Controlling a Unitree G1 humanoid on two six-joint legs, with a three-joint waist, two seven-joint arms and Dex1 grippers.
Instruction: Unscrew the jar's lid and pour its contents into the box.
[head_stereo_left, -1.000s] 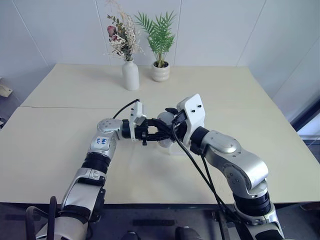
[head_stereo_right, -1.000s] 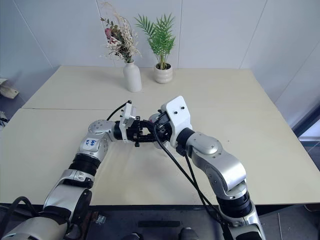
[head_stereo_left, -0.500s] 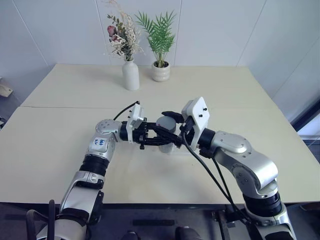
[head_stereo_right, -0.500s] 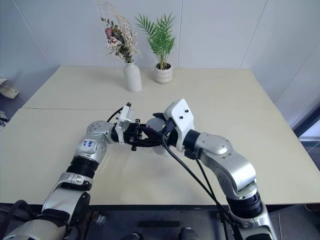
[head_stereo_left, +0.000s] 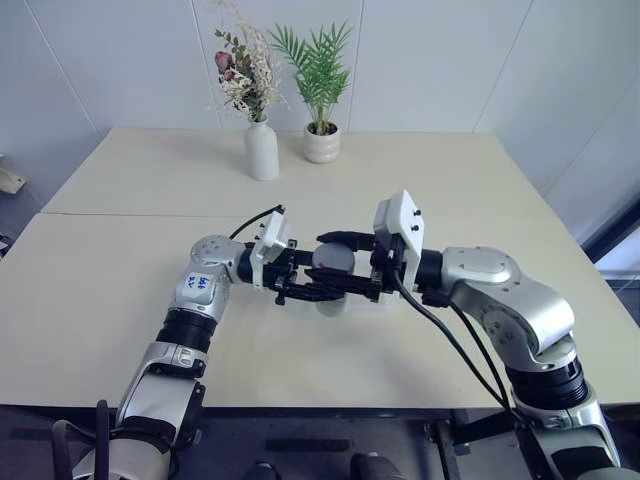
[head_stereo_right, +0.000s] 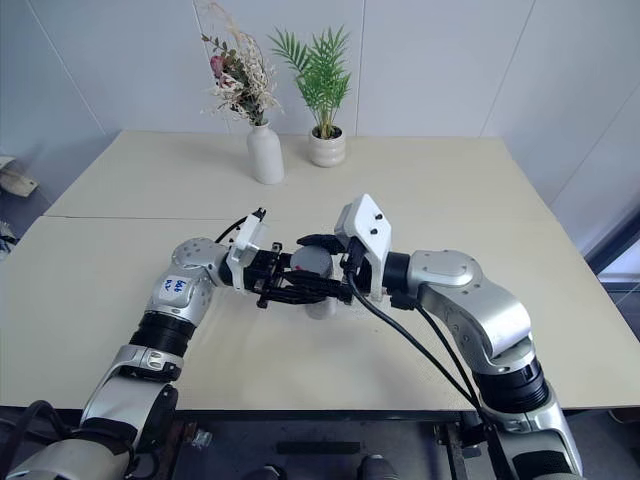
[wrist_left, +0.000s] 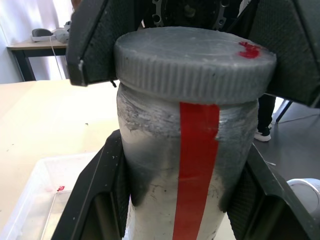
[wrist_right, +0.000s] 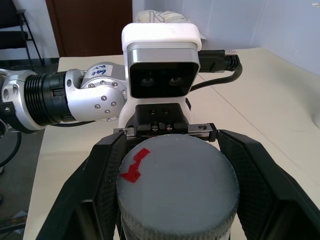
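Unscrewing the lid (wrist_right: 176, 185), which sits on the jar (wrist_left: 187, 165) yet.
Left gripper (head_stereo_left: 318, 287) clamps the jar, right gripper (head_stereo_left: 340, 262) clamps the lid; pouring into the box (wrist_left: 35, 200) remains.

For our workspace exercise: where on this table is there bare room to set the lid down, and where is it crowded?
Free: the table left of the left arm, the stretch right of the right arm, and the band between the grippers and the vase. Crowded: the middle, where both grippers clamp the jar and lid over the box.
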